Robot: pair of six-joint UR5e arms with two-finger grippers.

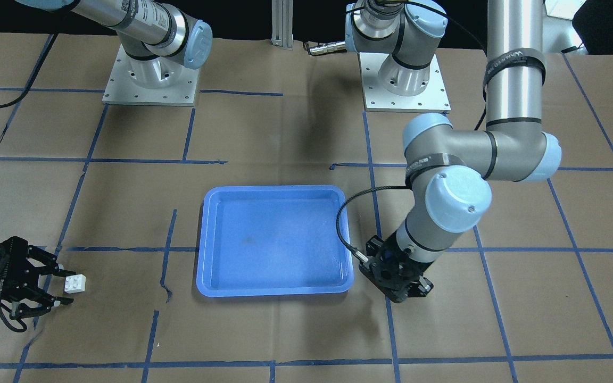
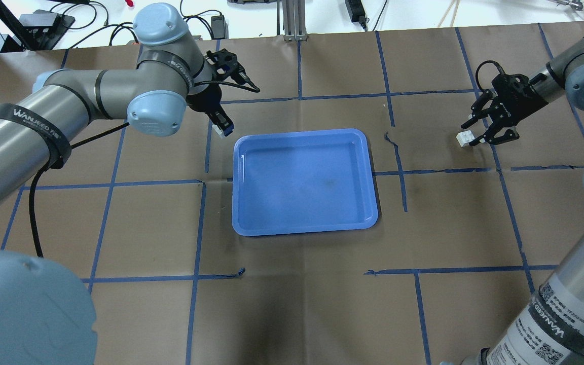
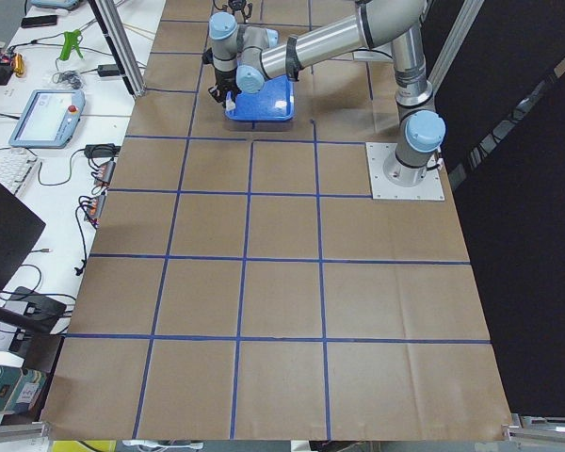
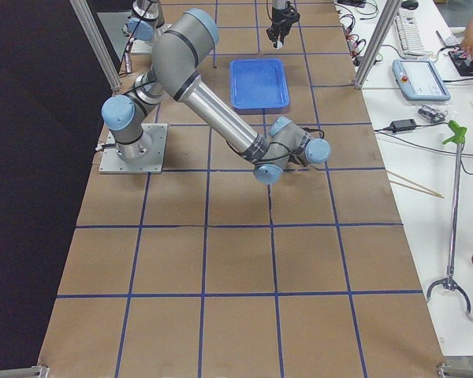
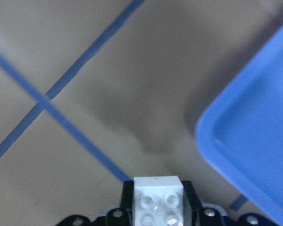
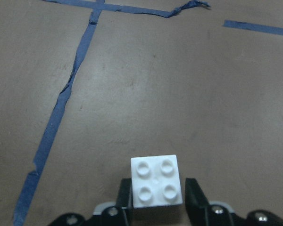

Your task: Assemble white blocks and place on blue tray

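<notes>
The blue tray [image 1: 274, 239] [image 2: 302, 182] lies at the middle of the table with nothing in it. My left gripper [image 2: 219, 126] [image 1: 403, 290] is shut on a white block [image 2: 217, 131] [image 5: 158, 200] and holds it, studs toward the wrist camera, just off the tray's corner [image 5: 254, 141]. The second white block [image 1: 75, 283] [image 2: 465, 138] [image 6: 156, 187] sits on the paper between the fingers of my right gripper [image 1: 67, 287] [image 2: 472, 134]. That gripper is open closely around it, with a thin gap on one side.
Brown paper with blue tape lines covers the table. A torn tape strip [image 6: 61, 108] runs ahead and to the left of the right gripper. Both arm bases [image 1: 149, 80] [image 1: 405, 80] stand at the robot's edge.
</notes>
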